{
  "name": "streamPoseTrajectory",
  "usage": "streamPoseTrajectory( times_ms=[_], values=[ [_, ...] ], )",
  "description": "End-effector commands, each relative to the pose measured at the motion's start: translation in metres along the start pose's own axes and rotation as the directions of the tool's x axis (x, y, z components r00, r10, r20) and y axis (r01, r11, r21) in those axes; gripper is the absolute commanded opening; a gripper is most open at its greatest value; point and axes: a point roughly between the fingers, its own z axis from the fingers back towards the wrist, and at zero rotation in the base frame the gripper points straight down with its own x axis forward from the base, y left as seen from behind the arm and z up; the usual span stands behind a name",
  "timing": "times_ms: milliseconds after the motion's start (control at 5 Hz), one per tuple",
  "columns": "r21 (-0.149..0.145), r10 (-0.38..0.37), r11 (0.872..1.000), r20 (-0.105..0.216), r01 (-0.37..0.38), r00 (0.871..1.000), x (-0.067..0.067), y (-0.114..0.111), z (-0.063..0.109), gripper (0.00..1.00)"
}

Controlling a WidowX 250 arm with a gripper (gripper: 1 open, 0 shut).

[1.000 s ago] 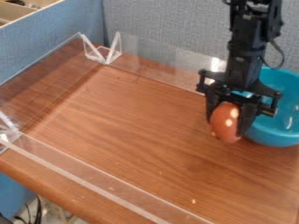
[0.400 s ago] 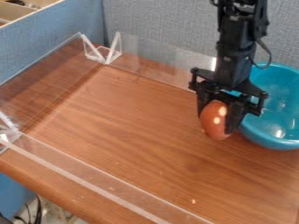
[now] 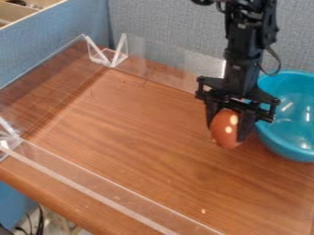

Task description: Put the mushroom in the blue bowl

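The claw [image 3: 229, 124] is seen right of centre in the frame, pointing straight down from a black arm [image 3: 245, 41] that descends from the top edge. It is clamped on the mushroom [image 3: 227, 128], whose orange-brown cap hangs between the two black fingers, low over the counter [image 3: 135, 128]; whether it touches the wood cannot be told. The blue bowl [image 3: 288, 119] is set at the right edge of the frame, just beside the claw, with its near rim partly hidden behind the right finger. The counter is a brown wooden surface bordered by a clear plastic wall [image 3: 73, 64] along the left and lower sides. A blue partition [image 3: 160, 27] is seen behind it.
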Motion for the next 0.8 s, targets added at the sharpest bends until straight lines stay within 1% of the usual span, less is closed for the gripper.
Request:
streamPoseTrajectory(
  times_ms=[0, 200, 400, 600],
  values=[
    [-0.006, -0.052, 0.999, 0.046, 0.052, 0.998, 0.002, 0.007, 0.028, 0.0],
    [-0.007, -0.096, 0.995, 0.045, 0.097, 0.994, 0.001, 0.018, 0.042, 0.0],
    [-0.003, -0.034, 0.999, 0.073, 0.034, 0.997, -0.005, 0.012, 0.048, 0.0],
    [-0.002, 0.03, 1.0, 0.093, -0.03, 0.995, -0.012, 0.006, 0.051, 0.0]
  ],
)
